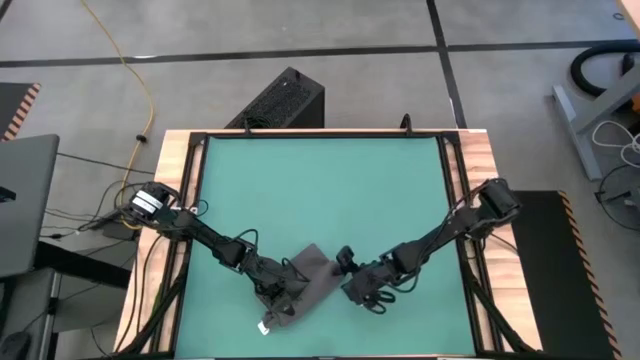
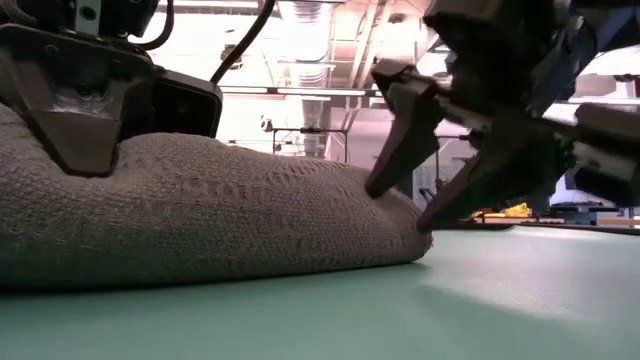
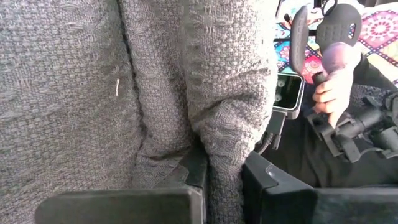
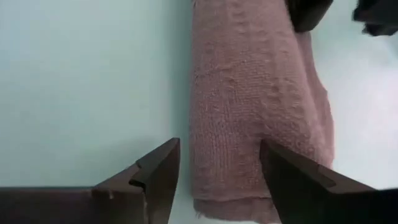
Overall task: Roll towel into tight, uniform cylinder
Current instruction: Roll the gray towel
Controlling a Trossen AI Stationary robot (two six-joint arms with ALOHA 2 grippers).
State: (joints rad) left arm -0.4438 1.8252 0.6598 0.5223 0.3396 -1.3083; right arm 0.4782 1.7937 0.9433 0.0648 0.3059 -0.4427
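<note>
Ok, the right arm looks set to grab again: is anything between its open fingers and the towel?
Nothing visible. The right gripper stands open at the end of the rolled towel, only bare green mat beside it. The left gripper already pinches a fold.

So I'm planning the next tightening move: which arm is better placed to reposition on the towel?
Probably the right: the right gripper is open around the towel end, while the left gripper pinches a fold.
</note>
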